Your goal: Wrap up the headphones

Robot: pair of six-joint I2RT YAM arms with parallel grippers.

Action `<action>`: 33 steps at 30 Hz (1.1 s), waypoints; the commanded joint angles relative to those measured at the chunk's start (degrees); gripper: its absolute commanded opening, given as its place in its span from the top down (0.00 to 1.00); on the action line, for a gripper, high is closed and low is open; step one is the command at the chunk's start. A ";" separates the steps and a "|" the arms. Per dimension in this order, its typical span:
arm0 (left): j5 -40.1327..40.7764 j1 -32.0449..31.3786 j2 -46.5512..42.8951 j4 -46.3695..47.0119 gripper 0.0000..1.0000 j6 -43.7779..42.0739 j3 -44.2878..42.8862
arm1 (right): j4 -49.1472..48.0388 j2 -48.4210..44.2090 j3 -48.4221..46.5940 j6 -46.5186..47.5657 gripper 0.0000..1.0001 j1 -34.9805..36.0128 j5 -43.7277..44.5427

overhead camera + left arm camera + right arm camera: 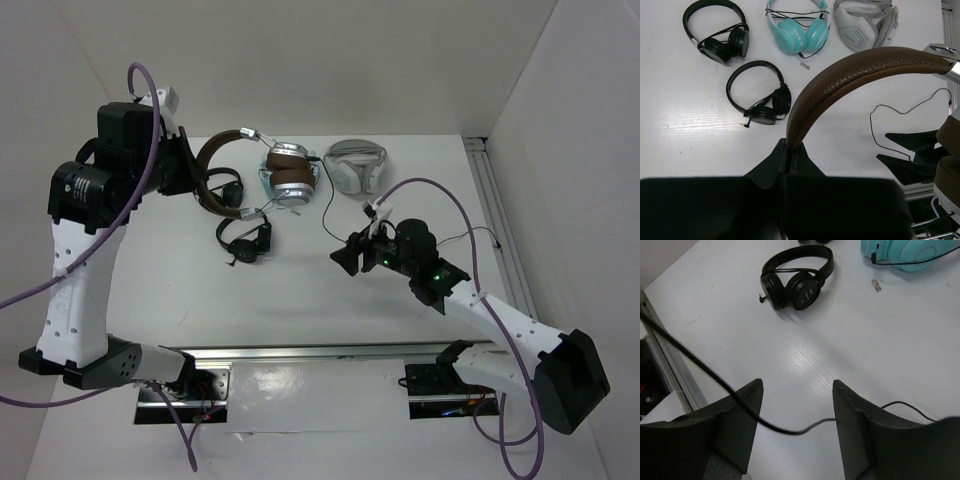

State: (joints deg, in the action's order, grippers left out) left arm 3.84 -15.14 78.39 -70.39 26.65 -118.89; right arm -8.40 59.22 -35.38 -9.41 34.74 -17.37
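Observation:
The headphones [287,176] have a dark brown headband [850,70], brown pads and silver cups, and hang lifted above the back of the table. My left gripper [192,180] is shut on the middle of the headband; in the left wrist view its jaws [788,150] pinch the brown band. The thin black cable [326,210] trails from the cups to the right. My right gripper [350,258] is open well above the table. In the right wrist view [797,385] the cable [800,430] runs slack between its fingers, which do not grip it.
Two all-black headphones [715,30] [760,95] lie on the table under the left gripper. A teal pair [800,27] and a white-grey pair [357,165] lie at the back. Metal rails run along the right edge [495,200] and front [300,352].

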 commanded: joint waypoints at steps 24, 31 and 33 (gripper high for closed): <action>9.87 0.28 -6.75 7.01 1.00 2.96 6.11 | -0.41 -9.29 7.62 -5.53 1.00 14.46 27.77; 18.47 -1.20 -15.72 19.74 1.00 2.96 26.85 | 20.94 -12.29 -5.89 -9.92 1.00 29.32 53.71; 20.50 -1.82 -15.72 21.08 1.00 2.96 30.55 | 28.68 -10.01 -11.87 -11.06 1.00 31.96 57.94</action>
State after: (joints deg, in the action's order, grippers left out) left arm 19.94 -15.94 64.07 -59.79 27.46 -90.72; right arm 8.36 48.49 -38.39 -17.85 64.01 26.28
